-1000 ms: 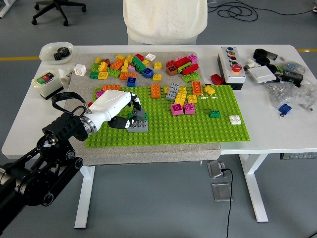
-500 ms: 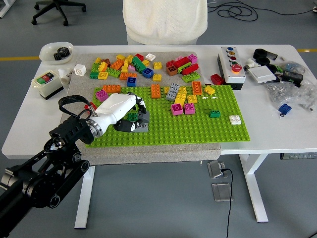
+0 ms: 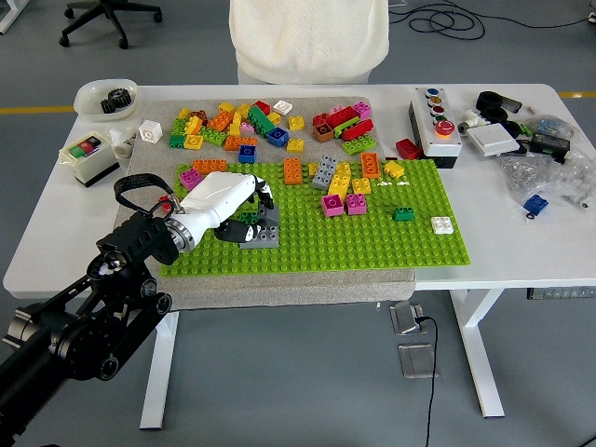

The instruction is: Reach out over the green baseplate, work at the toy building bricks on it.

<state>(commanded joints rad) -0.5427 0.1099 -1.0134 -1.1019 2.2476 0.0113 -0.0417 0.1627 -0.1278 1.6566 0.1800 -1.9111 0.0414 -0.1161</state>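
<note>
Green baseplate (image 3: 372, 237): lies flat on a grey mat (image 3: 279, 279) at the white table's (image 3: 503, 233) near half, studs up.
Bricks on the plate: an orange, grey, yellow and pink cluster (image 3: 340, 183) near the far edge; a small green brick (image 3: 403, 213) and a white brick (image 3: 441, 223) stand apart toward the right.
Loose bricks: a mixed pile (image 3: 261, 123) on the mat beyond the plate.
Left hand (image 3: 223, 198): white shell, reaching over the plate's left part, fingers curled down onto a grey brick (image 3: 261, 235) (whether they truly clamp it, I cannot tell).
Person (image 3: 309, 37): stands at the far side; hands not visible.
Table's right end: a button box (image 3: 434, 119) and assorted clutter.
</note>
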